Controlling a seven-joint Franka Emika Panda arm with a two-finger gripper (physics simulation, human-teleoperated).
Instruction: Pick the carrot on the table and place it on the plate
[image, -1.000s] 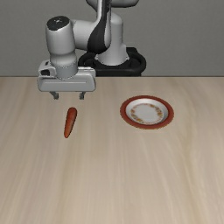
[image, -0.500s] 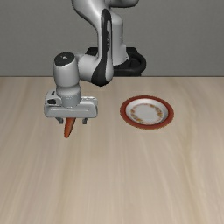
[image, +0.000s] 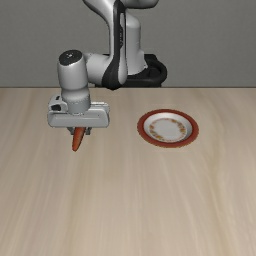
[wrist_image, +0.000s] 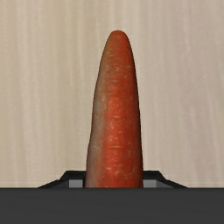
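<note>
pale wood-grain table (image: 200, 210) spans foreground; plain grey wall (image: 220, 40) behind; light even, soft.

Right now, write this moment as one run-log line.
step: pick | fingers: shut on carrot | plate: carrot not yet on it

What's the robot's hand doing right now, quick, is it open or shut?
Hand: closed, holding the carrot between its two fingers.
</note>
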